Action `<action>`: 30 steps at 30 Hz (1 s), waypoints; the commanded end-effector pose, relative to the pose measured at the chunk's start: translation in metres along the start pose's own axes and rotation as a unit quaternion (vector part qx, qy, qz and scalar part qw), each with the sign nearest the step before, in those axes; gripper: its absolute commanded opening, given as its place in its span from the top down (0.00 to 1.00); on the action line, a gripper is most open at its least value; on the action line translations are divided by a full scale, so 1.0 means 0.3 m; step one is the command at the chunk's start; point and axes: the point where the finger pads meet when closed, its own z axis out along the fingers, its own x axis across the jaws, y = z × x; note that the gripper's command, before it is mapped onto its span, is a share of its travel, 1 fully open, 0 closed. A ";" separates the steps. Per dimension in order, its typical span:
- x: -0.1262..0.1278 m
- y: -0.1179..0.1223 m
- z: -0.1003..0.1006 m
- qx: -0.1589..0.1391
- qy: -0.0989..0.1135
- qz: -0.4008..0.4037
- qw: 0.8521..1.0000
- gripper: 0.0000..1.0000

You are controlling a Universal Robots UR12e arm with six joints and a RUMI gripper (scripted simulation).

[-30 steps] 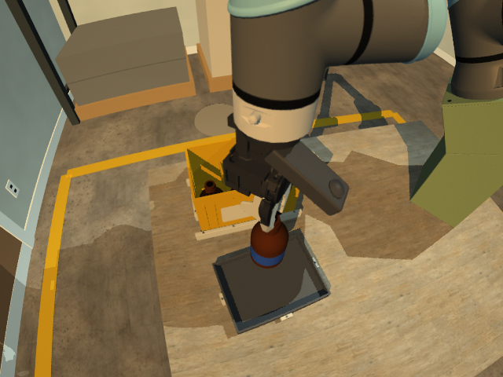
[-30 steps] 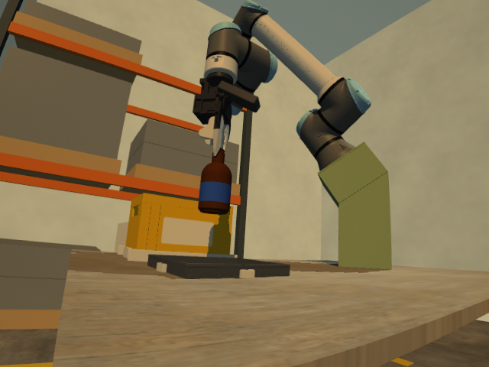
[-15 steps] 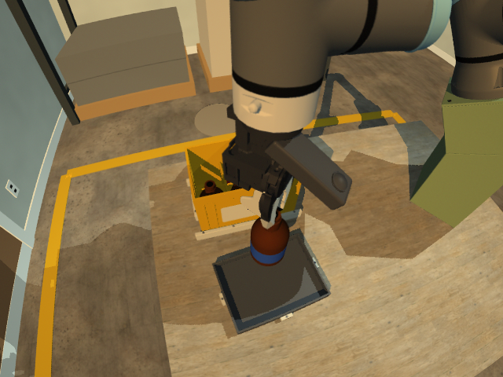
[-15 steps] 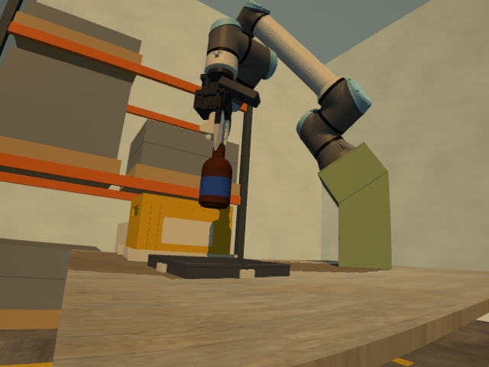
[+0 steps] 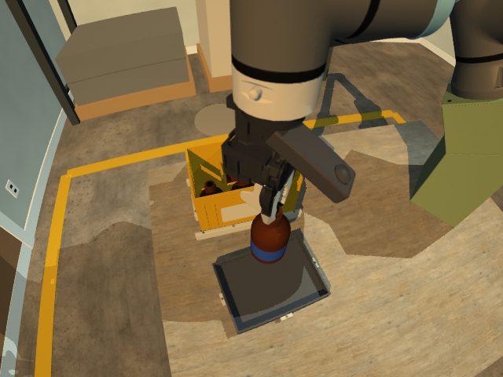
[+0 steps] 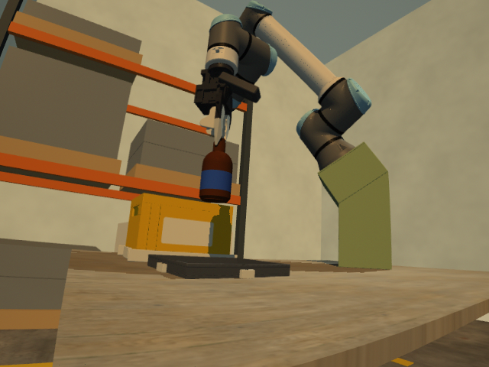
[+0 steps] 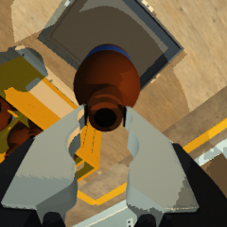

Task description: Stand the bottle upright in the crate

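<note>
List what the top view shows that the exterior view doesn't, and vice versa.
Only top: bottle necks inside the crate, plus the tray's inner floor.
Only exterior: orange shelf beams and clear height between held bottle and tray.
Both: pincer shut on the bottle's neck, crate, tray.
</note>
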 end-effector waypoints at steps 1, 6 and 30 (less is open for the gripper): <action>0.001 0.001 -0.015 0.000 0.001 0.000 1.000 1.00; 0.001 0.001 -0.022 0.000 0.001 0.000 1.000 1.00; 0.001 0.001 -0.026 0.000 0.001 0.000 1.000 1.00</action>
